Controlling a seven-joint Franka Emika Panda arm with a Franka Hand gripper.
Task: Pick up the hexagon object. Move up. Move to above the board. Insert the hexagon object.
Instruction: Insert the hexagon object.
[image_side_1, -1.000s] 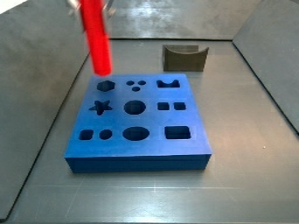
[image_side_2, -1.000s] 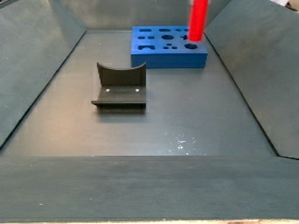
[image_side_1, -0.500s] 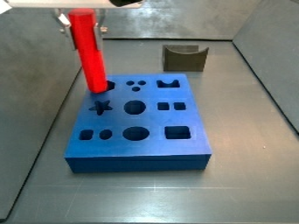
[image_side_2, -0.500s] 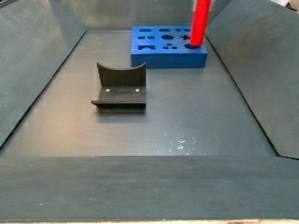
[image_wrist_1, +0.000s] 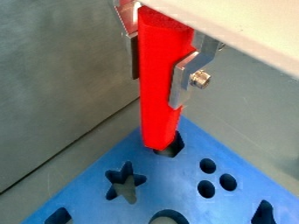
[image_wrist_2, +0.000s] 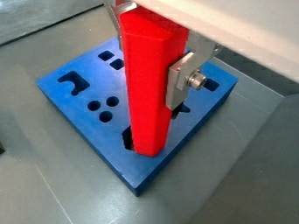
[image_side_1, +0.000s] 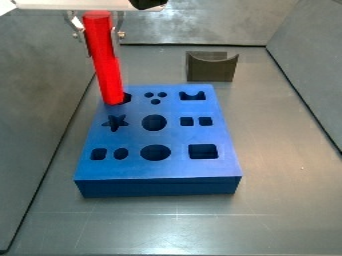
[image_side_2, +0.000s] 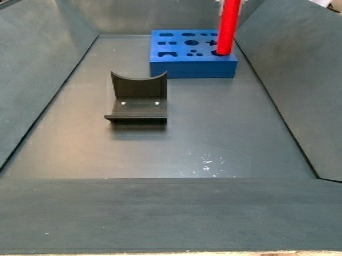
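The hexagon object (image_side_1: 103, 64), a tall bright red rod, stands upright with its lower end just beside the hexagon hole at a far corner of the blue board (image_side_1: 181, 160). It also shows in both wrist views (image_wrist_1: 158, 87) (image_wrist_2: 149, 87) and in a side view (image_side_2: 229, 25). The gripper (image_wrist_1: 162, 54) is shut on the rod's upper part, its silver fingers (image_wrist_2: 181, 80) pressed on both sides, and it shows at the top of a side view (image_side_1: 94, 22). The board lies flat on the grey floor (image_side_2: 198, 52). The rod hides part of the hexagon hole.
A dark fixture stands behind the board (image_side_1: 211, 66) and on the open floor in a side view (image_side_2: 135, 98). Grey tray walls rise on all sides. Star, circle, square and oval holes lie beside the rod (image_side_1: 155, 122).
The rod has come down with the gripper: one second ago its lower end hung above the board's corner, now it is just beside the hexagon hole. Little change over the last half second.
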